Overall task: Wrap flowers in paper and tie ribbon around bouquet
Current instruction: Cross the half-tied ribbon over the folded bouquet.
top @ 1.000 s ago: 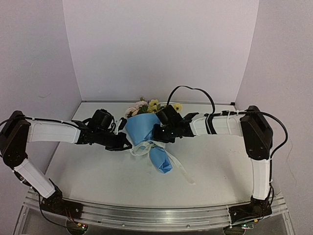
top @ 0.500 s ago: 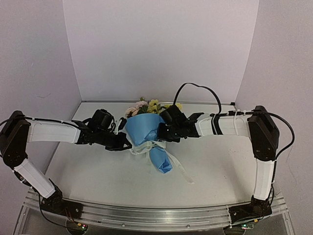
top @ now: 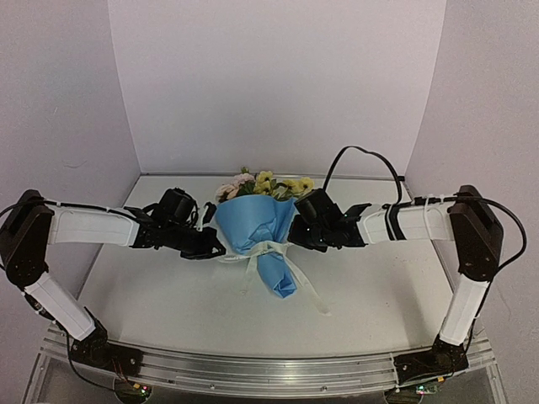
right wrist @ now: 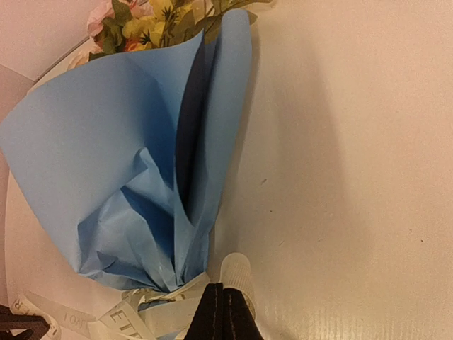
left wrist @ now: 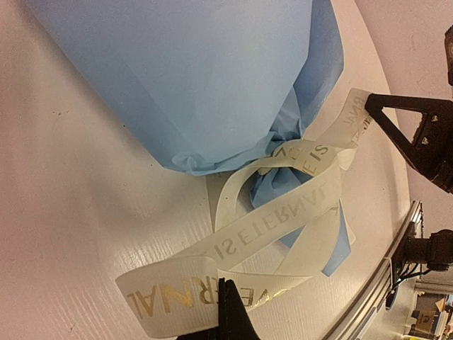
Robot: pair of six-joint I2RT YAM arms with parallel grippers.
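Left fingers (left wrist: 230, 315) pinched shut on flat cream ribbon (left wrist: 276, 227) with gold lettering; right fingers (right wrist: 223, 312) clamped on its other end. Between them, on white bench (top: 168, 295), bouquet (top: 253, 223): creased matte blue cone.

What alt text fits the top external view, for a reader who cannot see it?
A bright blue paper cone bouquet with pink and yellow blossoms lies on a white table, a cream-white ribbon around its narrow waist. From either side, the left gripper and right gripper are each shut on the ribbon.
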